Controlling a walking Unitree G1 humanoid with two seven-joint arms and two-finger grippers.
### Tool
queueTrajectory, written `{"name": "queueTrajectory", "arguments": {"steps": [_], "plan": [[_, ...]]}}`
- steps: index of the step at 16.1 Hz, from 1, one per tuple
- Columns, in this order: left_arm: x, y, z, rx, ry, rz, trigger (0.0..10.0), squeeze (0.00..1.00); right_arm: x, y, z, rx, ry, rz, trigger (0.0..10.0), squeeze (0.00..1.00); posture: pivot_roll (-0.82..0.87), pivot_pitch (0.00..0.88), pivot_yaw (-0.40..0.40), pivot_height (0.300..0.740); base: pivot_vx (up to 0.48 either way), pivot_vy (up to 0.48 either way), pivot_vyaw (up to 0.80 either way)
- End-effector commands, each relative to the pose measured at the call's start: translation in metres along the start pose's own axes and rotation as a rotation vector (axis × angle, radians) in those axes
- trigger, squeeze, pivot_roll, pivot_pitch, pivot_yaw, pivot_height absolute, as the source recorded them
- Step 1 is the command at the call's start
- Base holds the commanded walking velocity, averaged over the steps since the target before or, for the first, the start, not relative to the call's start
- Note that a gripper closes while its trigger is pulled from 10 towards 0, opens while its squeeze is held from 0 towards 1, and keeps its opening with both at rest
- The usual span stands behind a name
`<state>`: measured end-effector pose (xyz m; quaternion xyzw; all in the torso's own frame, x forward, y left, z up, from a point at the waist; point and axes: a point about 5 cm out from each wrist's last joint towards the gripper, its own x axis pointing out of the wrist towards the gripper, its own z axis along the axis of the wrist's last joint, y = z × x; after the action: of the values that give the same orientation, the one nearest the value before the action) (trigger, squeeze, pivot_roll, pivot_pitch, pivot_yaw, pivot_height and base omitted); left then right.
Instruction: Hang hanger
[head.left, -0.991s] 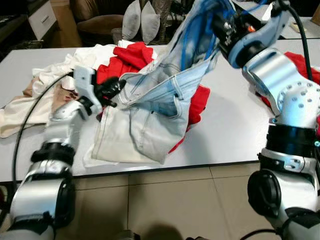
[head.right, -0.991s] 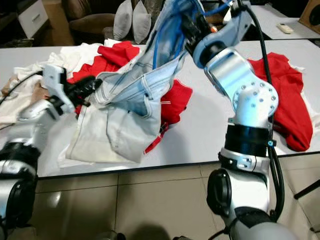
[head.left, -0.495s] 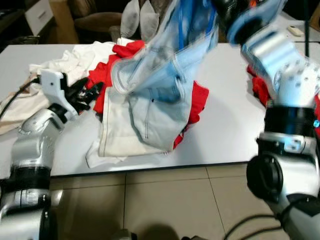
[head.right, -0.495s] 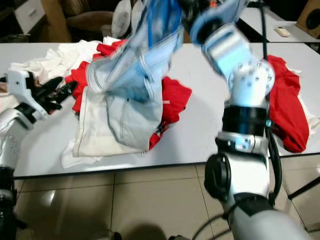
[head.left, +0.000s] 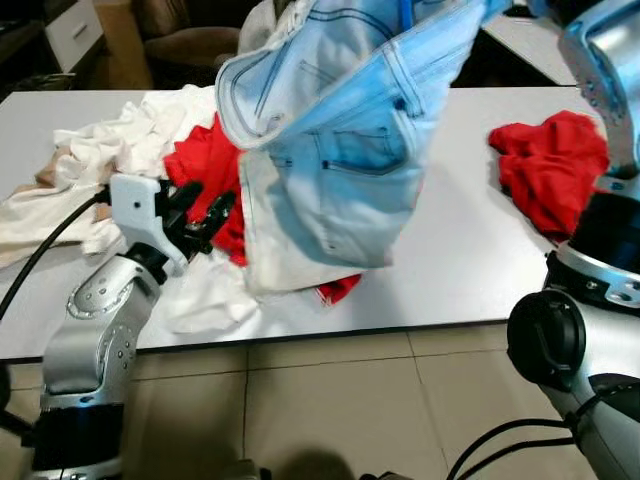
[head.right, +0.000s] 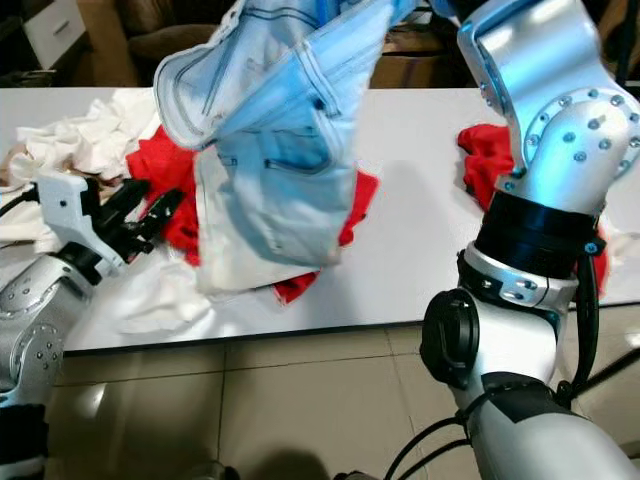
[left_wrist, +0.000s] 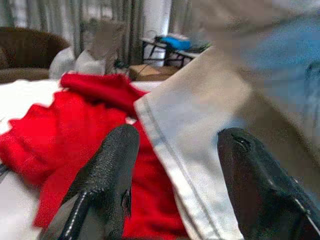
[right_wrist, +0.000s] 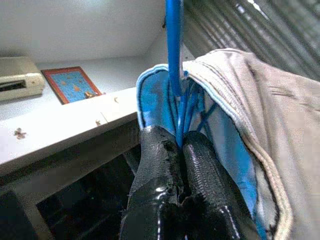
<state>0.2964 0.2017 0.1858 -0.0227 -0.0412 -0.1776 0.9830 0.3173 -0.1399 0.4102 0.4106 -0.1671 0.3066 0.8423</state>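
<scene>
Left end effector (left_wrist: 172, 165): fingers spread apart, nothing between them, forearm reaching forward low, elbow bent. Right end effector (right_wrist: 180, 145): fingers (right_wrist: 155, 155) pinched tight together, arm raised high, shoulder and elbow joints stacked below it.

A white table (head.left: 470, 260) is standing on a glossy beige tiled floor (head.left: 330, 410). Behind it, a brown armchair (head.left: 185, 40) is sitting beside a white drawer unit (head.left: 70, 30).
</scene>
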Motion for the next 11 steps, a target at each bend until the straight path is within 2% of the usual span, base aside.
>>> {"name": "queueTrajectory", "arguments": {"steps": [1, 7, 10, 11], "plan": [[0.001, -0.006, 0.002, 0.01, 0.011, -0.008, 10.0, 0.0, -0.006, 0.007, 0.01, -0.014, -0.037, 0.025, 10.0, 0.0, -0.08, 0.0, 0.012, 0.74, 0.0, -0.368, 0.0], [0.001, -0.009, 0.009, 0.032, 0.024, -0.008, 10.0, 0.0, -0.01, 0.003, 0.005, 0.0, -0.017, 0.002, 10.0, 0.0, -0.07, 0.0, 0.014, 0.74, 0.0, -0.372, 0.0], [-0.003, -0.004, 0.011, 0.047, 0.03, 0.01, 10.0, 0.0, -0.011, 0.002, -0.001, 0.004, 0.017, 0.007, 10.0, 0.0, -0.06, 0.0, 0.006, 0.74, 0.0, -0.37, 0.0], [-0.004, -0.003, 0.012, 0.05, 0.031, 0.015, 10.0, 0.0, -0.011, 0.001, -0.004, 0.0, 0.033, 0.009, 10.0, 0.0, -0.06, 0.0, 0.005, 0.74, 0.0, -0.371, 0.8]]}}
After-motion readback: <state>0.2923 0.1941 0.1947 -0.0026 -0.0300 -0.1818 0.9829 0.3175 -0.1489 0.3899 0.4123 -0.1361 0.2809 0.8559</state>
